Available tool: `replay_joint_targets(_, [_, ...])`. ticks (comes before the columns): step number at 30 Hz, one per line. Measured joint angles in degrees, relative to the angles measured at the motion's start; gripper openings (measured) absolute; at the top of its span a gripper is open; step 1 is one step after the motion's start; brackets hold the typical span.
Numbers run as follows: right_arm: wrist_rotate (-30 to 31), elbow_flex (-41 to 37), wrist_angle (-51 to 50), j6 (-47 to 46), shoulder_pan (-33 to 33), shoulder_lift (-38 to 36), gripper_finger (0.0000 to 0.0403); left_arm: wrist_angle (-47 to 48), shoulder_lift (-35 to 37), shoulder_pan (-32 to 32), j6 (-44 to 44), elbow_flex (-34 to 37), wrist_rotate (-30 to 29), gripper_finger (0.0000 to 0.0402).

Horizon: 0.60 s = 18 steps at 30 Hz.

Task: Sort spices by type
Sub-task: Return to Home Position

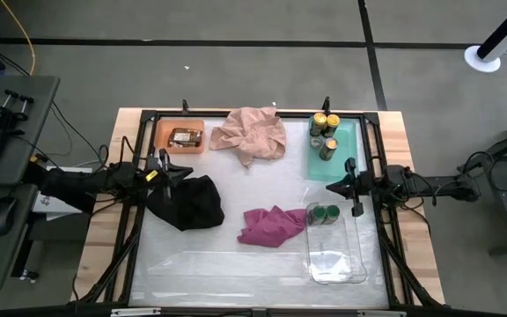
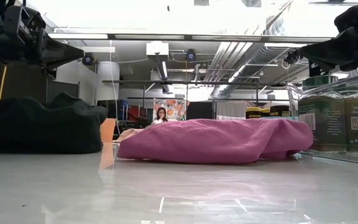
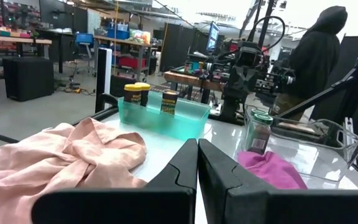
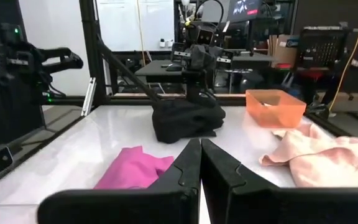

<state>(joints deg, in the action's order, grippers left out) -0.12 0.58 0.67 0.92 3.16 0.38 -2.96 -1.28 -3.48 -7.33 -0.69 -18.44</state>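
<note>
The high view alone shows all three sorts at once on the white table surface (image 1: 236, 264). Flat brown rectangular packets (image 1: 185, 136) lie in the orange plastic tray (image 1: 160, 136) at the far left corner. Three small dark jars with yellow lids (image 1: 324, 123) are in the teal plastic tray (image 1: 346, 154) at the far right corner, two at its far end and one nearer its middle. Two small dark jars with green lids (image 1: 324, 214) sit side by side at the far end of the clear plastic tray (image 1: 337, 260), which lies along the right edge.

A crumpled pale pink cloth (image 1: 252, 134) lies by the far edge between the orange and teal trays. A black cloth (image 1: 187, 202) lies toward the left edge, and a magenta cloth (image 1: 271, 224) lies just beside the clear tray.

The low view shows the green-lidded jars' labels through the clear wall (image 2: 337, 121). Only the yellow lids (image 2: 253, 112) show above the magenta cloth, and the packets are hidden.

Only the wrist views settle the fingers. The left gripper (image 3: 197, 144) has its two fingers pressed together on nothing, and so does the right gripper (image 4: 201, 143). From above, the left gripper (image 1: 183, 168) hangs over the black cloth's far side, and the right gripper (image 1: 331, 186) hangs between the teal and clear trays.

The left wrist view also shows a person in a dark hooded top (image 3: 319, 50) beyond the table.
</note>
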Motion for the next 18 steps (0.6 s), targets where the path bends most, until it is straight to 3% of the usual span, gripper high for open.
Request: replay_joint_targets(18, [0.0,0.02,-0.04,-0.95,0.0,0.02,0.0001,0.02,0.0,0.01,0.0,0.0,0.02,0.0])
